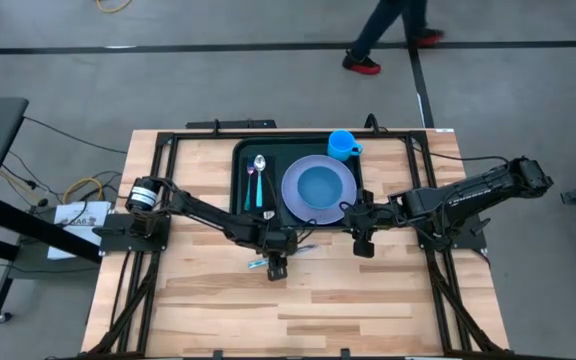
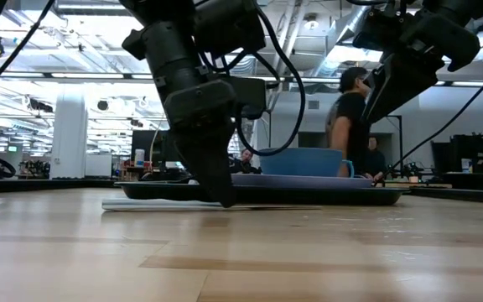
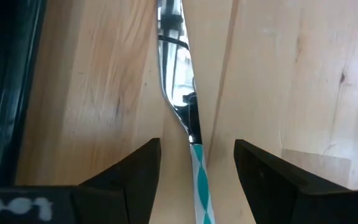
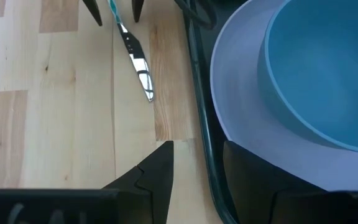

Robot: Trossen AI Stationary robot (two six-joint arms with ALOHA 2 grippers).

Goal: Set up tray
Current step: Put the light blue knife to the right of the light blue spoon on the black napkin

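large dark green rectangular plastic tray (image 1: 240, 160) w/ rounded corners & raised rim sits at the far middle of the light wooden butcher-block desk (image 1: 198, 310). on it: a round lavender plate (image 1: 298, 200) carrying a light blue bowl (image 1: 319, 186), a bright blue cup (image 1: 342, 145) at the tray's far right corner, and a metal spoon (image 1: 259, 163) plus one more teal-handled utensil lying left of the plate. a metal knife w/ teal-and-white striped handle (image 3: 199, 180) lies on bare desk just off the tray's near edge, not on the tray. left tool (image 3: 197, 171) is low over the desk, fingers apart, straddling the knife handle w/o touching it as far as the left wrist view shows. right tool (image 4: 197, 165) hovers at the tray's near right corner, fingers open at moderate width, holding nothing, over the tray rim beside the plate. a person's legs w/ red shoes (image 1: 361, 65) cross the floor beyond the desk.
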